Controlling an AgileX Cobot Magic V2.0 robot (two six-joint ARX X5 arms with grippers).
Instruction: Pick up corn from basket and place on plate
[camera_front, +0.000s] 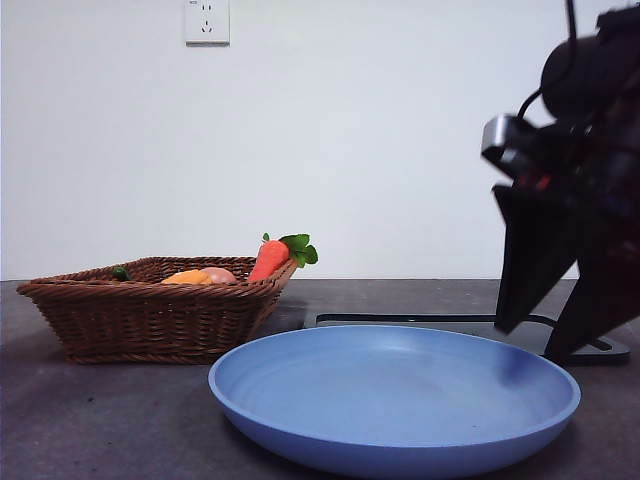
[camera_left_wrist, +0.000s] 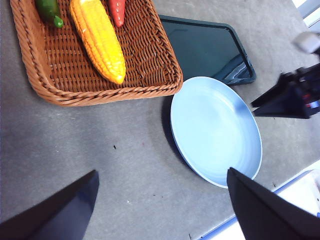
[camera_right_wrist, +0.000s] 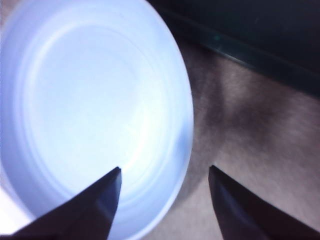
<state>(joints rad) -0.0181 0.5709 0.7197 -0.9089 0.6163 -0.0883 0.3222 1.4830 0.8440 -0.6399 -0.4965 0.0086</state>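
The corn (camera_left_wrist: 97, 40) lies in the wicker basket (camera_left_wrist: 30, 55); from the front only its orange top (camera_front: 187, 277) shows above the basket (camera_front: 150, 315) rim. The light-blue plate (camera_front: 395, 400) sits empty in front of it. My right gripper (camera_front: 527, 340) hangs open low over the plate's right rim, with the plate (camera_right_wrist: 90, 100) under one jaw and its rim between the jaws. It also shows as a dark shape in the left wrist view, right gripper (camera_left_wrist: 287, 97). High above the table, my left gripper (camera_left_wrist: 162, 172) is open and empty, away from basket and plate (camera_left_wrist: 215, 130).
A carrot (camera_front: 268, 260) with green leaves leans on the basket's right rim, beside a peach-coloured egg-like thing (camera_front: 220, 275) and a green vegetable (camera_left_wrist: 50, 10). A flat black tray (camera_left_wrist: 207, 47) lies behind the plate. A white-and-blue edge shows near the table's border.
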